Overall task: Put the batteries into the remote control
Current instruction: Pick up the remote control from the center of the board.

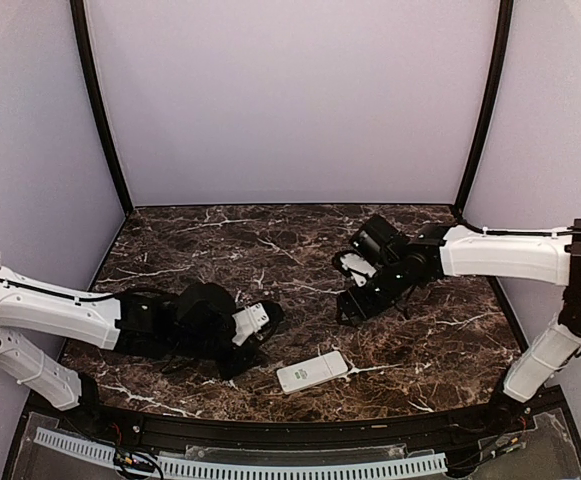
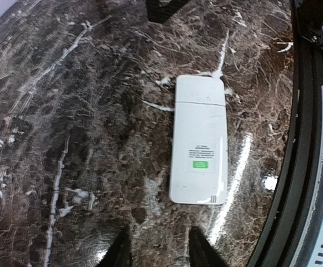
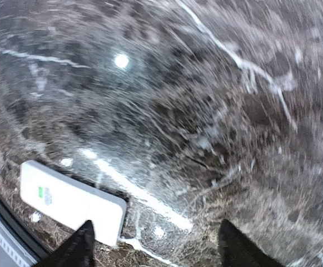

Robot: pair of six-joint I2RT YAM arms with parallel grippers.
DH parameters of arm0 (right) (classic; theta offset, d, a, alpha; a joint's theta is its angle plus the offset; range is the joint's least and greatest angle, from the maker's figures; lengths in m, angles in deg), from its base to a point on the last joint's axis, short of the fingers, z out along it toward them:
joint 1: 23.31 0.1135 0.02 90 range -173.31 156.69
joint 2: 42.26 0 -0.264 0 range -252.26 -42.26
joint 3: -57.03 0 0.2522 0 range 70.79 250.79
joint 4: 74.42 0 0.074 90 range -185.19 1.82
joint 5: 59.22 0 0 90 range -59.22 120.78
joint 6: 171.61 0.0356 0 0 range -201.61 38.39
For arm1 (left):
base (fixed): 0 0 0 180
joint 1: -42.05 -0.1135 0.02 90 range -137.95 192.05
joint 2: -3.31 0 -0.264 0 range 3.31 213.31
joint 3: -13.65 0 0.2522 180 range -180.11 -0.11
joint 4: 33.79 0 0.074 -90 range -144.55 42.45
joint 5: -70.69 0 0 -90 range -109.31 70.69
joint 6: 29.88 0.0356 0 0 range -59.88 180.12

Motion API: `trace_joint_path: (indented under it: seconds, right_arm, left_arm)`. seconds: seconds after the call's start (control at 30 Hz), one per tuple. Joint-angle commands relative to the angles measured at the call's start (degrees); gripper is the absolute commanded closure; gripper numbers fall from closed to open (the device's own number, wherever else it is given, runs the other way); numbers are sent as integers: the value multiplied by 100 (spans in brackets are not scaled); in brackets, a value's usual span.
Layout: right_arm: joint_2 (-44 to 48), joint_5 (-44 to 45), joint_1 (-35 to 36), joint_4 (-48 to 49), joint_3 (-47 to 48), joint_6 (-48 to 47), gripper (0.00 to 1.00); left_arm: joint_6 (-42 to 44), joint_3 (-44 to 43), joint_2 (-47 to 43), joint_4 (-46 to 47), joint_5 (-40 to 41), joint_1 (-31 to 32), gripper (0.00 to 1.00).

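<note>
The white rectangular plastic remote control (image 1: 312,372) lies flat, back side up, on the dark marble-patterned table (image 1: 450,330), close to its near edge and between the two arms. The left hand (image 2: 160,253) hovers just left of it, released and empty. The right hand (image 3: 158,250) hangs farther back and to the right, fingers spread wide and grasping nothing. The batteries show in no view, and whether the compartment is already filled cannot be told. The back panel looks shut along a seam.

Risks, as I judge them: the table is glossy, so a glancing touch could skid the remote towards the near rim. A one-sided pinch could spin it.
</note>
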Motion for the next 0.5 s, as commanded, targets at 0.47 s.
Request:
trace_joint_path:
  seconds: [0.47]
  right_arm:
    - [-639,-1824,1382,1252,144,-6805,1]
  left_arm:
    - [-713,141,-1695,-618,1472,-838,17]
